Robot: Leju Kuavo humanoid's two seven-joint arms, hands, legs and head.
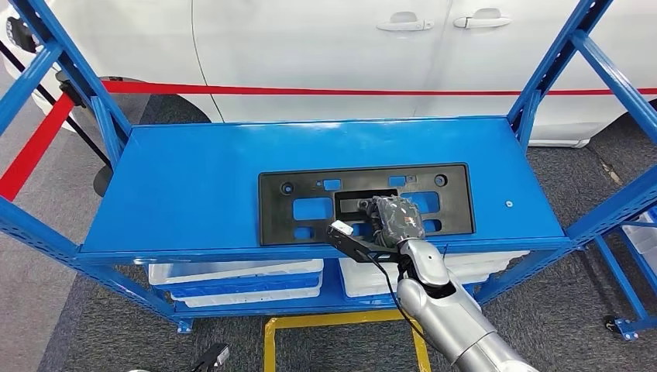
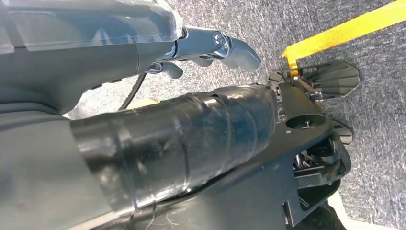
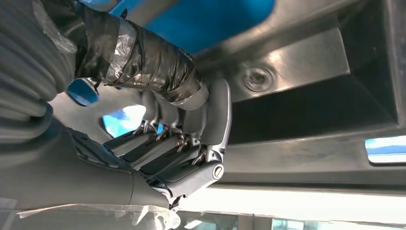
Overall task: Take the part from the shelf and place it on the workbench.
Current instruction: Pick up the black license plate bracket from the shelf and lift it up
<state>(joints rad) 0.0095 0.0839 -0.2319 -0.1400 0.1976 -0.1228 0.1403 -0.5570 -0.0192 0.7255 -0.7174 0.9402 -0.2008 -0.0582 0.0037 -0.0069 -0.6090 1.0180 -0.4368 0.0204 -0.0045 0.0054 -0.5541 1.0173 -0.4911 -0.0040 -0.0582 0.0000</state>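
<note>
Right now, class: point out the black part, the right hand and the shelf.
Black part (image 1: 310,186): head view, its flat left half.
Right hand (image 1: 397,218): head view, its taped back, resting on the part.
Shelf (image 1: 194,178): head view, bare blue top left of the part.

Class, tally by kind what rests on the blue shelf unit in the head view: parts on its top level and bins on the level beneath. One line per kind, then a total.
Flat black plastic plate with rectangular cut-outs, top level: 1
White plastic bins, lower level: about 4
Total: about 5
</note>
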